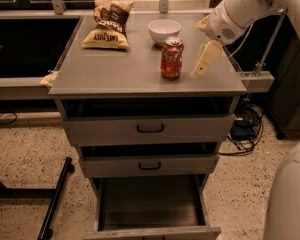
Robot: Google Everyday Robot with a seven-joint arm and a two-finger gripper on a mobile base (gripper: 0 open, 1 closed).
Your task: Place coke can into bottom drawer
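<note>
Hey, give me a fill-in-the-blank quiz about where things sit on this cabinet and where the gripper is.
1. The coke can stands upright on the cabinet top, just in front of the white ____.
2. In the camera view, the gripper hangs to the can's ____, not touching it.
3. The bottom drawer is ____, not shut.
4. The chip bag lies toward the back ____ corner of the top.
Missing words: bowl; right; open; left.
</note>
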